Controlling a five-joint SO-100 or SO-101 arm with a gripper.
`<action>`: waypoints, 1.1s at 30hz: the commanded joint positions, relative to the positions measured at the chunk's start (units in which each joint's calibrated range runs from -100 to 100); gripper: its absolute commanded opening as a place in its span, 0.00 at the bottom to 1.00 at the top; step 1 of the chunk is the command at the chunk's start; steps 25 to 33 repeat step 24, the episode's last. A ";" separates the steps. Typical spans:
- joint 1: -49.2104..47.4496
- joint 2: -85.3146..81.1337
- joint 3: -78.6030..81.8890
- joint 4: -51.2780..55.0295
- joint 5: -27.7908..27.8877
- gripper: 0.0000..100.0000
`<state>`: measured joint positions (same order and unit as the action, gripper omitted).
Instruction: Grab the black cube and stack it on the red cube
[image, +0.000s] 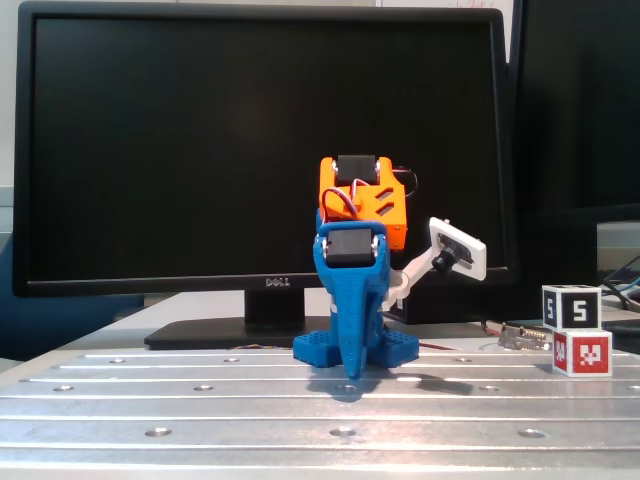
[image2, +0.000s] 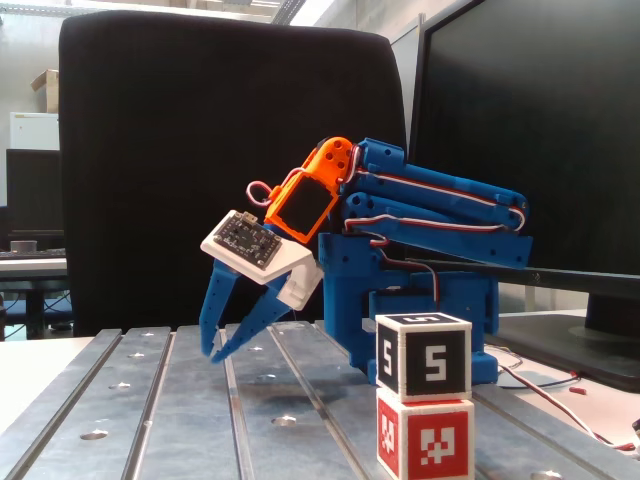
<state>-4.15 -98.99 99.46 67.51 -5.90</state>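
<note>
- The stacking looks done: the small black cube with white edges and a white numeral 5 on each face sits squarely on top of the small red cube with a white panel and red pixel pattern. In both fixed views the two touch, upright and closely aligned.
- In the fixed view facing the monitor, the stack stands at the far right on the grooved metal table, black cube over red cube.
- The blue two-finger gripper is well apart from the stack, tips pointing down near the table surface to the left in the side-on fixed view. Its fingers are closed and hold nothing.
- The arm is reaching forward and down in front of its blue base, still moving; as far as I can judge, nothing is left of the task.
- In the monitor-facing view the gripper is seen end-on, so whether the fingers are closed cannot be made out there.
- The red cube's bottom edge is cut off by the lower frame edge in the side-on view.
- A small metallic object lies just behind the stack; what it is, I cannot tell.
- The small white camera board on the wrist hides part of the gripper's upper body.
</note>
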 joint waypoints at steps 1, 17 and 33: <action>0.12 -0.01 0.00 0.51 0.06 0.01; -0.02 -0.18 0.09 0.51 -0.09 0.01; -0.02 -0.18 0.09 0.51 -0.15 0.01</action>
